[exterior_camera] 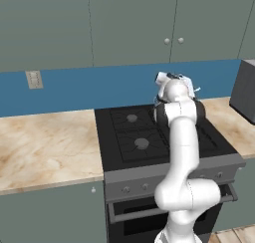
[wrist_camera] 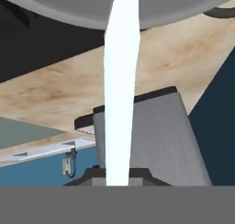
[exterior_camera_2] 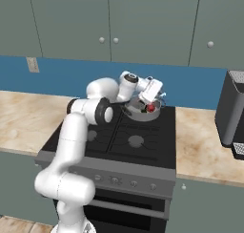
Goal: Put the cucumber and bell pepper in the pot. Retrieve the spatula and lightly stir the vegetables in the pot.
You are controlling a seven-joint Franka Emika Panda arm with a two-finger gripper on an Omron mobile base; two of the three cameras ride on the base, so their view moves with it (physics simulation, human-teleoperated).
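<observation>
- I see the arm (exterior_camera_2: 76,132) reaching forward over the stove (exterior_camera_2: 119,136), its hand above the far right burner.
- The claw (exterior_camera_2: 153,99) is clenched on the spatula (wrist_camera: 120,85); in the hand view the pale strip runs straight up from between the finger tips to the pot's (wrist_camera: 69,7) grey underside or wall at the top of that view.
- In the right base view the pot (exterior_camera_2: 139,113) sits on the far right burner, near the blue backsplash (exterior_camera_2: 57,77).
- The bell pepper (exterior_camera_2: 150,108) lies inside the pot, a red spot at its right side, just below the claw.
- The cucumber I cannot make out; the hand and pot rim cover that part of the pot.
- From the left base view the arm's upper links (exterior_camera: 177,102) hide the pot; the claw (exterior_camera: 195,90) sits behind the wrist, its tip barely visible.
- The two left burners (exterior_camera: 135,132) are bare.
- Marble bench (exterior_camera: 45,147) runs to the left of the stove and another stretch (exterior_camera_2: 200,141) to the right.
- A dark grey appliance (exterior_camera_2: 232,112) stands on the right bench, well apart from the pot; the hand view shows it (wrist_camera: 151,140) behind the spatula.
- Grey-green cabinets (exterior_camera_2: 119,22) hang above; a wall outlet (exterior_camera: 34,79) is on the backsplash at far left.
</observation>
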